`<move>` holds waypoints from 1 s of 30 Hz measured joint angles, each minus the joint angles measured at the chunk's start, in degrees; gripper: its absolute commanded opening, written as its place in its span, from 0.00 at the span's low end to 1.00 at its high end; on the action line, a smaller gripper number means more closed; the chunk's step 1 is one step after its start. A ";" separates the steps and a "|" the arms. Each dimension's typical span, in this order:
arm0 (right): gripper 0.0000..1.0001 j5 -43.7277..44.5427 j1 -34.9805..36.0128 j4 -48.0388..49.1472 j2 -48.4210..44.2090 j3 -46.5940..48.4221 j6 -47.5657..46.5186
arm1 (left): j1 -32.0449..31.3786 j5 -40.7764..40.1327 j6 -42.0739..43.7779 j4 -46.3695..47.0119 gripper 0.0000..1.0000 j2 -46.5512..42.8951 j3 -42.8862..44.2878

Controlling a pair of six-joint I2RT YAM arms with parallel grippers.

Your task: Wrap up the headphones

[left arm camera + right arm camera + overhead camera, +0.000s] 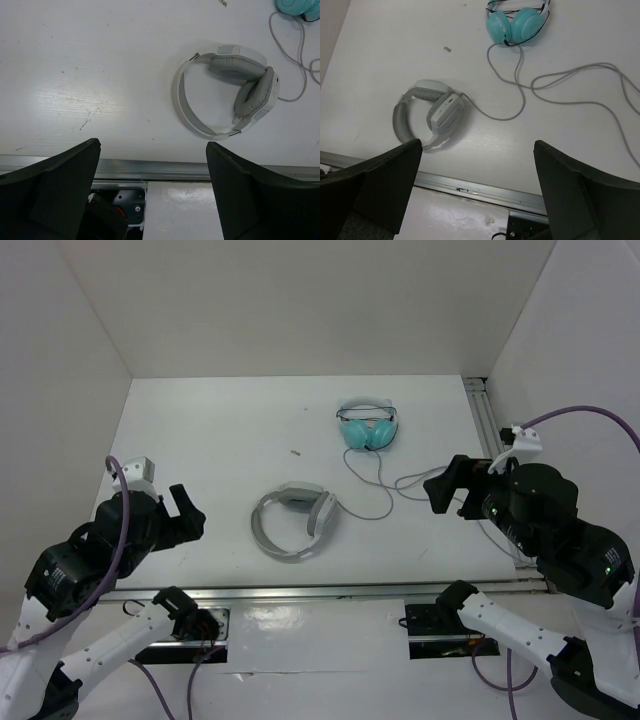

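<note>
Looking down from the top camera, the headphones (320, 513) were lying flat on the white table (200, 430), roughly in the middle and toward the near edge, with the wide headband curving to the left and the two grey earcups folded in against each other on the right. The thin grey cable (492, 117) ran off the right earcup and looped loose across the table toward the teal headphones (368, 430) at the back. (It crossed other cable there, and I honestly couldn't tell which strand belonged to which set.)

Both arms were hanging back on either side. The left gripper (186, 511) had its fingers spread wide with nothing between them, and so did the right gripper (441, 487). Neither touched anything. Each wrist camera had the grey set in frame beyond its own fingers, which I'd guess was the reason for the pose: get a clean look first, then go in.

My read is that wrapping hadn't started, since the cable was fully sprawled out. The layout made sense for two arms, I think, with the left one nearer the headband to pin it and the right one nearer the loose cable to gather it. The risk I saw was snagging the teal pair's cord by mistake.
</note>
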 measured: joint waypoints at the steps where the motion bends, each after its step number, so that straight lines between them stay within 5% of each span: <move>1: 1.00 0.20 0.00 0.04 -0.09 -0.26 0.00 | 0.00 0.00 0.00 -0.04 1.00 -0.02 0.00; 13: 1.00 -2.43 -0.42 3.48 -3.04 -4.26 0.24 | 0.00 10.01 -3.23 8.68 1.00 0.76 -6.29; 30: 1.00 -8.35 -1.01 9.88 -1.66 -18.29 -1.66 | -8.59 4.68 -38.99 21.31 1.00 28.74 -23.56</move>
